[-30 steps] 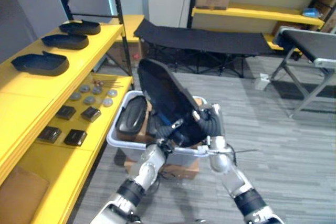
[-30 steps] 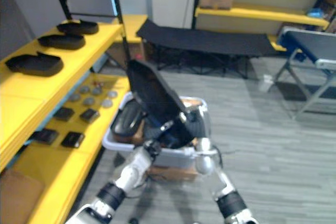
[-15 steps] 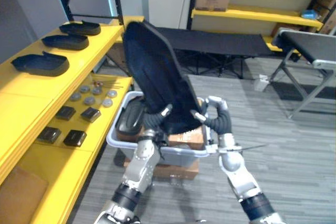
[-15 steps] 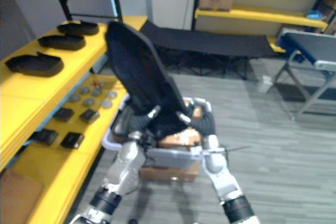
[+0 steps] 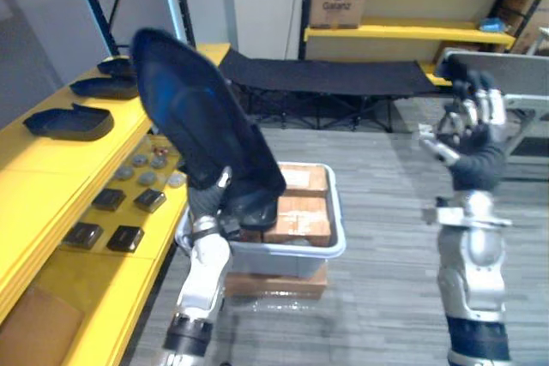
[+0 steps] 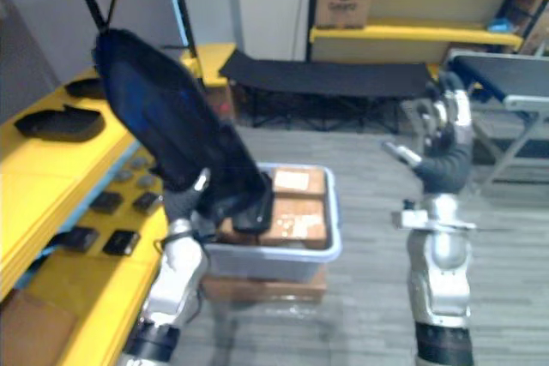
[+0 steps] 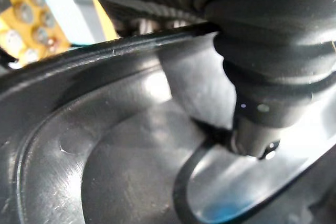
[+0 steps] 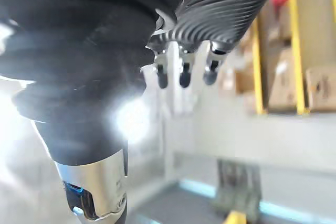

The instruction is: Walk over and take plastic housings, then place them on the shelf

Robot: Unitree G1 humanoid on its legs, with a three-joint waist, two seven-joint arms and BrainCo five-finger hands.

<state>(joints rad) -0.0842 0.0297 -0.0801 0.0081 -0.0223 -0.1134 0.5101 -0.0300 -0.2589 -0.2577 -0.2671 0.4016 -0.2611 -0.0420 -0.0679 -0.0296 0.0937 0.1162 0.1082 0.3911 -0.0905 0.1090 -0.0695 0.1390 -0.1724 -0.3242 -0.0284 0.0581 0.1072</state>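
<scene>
- The left hand (image 5: 212, 205) holds a big black plastic housing (image 5: 190, 126) up in the air.
- The housing is tilted. Its top end leans toward the yellow shelf (image 5: 34, 169), and its low end is over the left side of the grey bin (image 5: 336, 242).
- In the left wrist view, the thumb (image 7: 262, 114) presses on the shiny inside of the housing. The hand is clamped on the housing's low end.
- The right hand (image 5: 473, 136) is up high, far from the housing. Its fingers are spread apart and it holds nothing.
- Brown cardboard boxes (image 5: 298, 219) lie in the bin.
- More black housings (image 5: 67, 122) already sit in a row on the shelf.
- On a lower part of the shelf are small round discs (image 5: 146, 169) and little black squares (image 5: 107, 216).
</scene>
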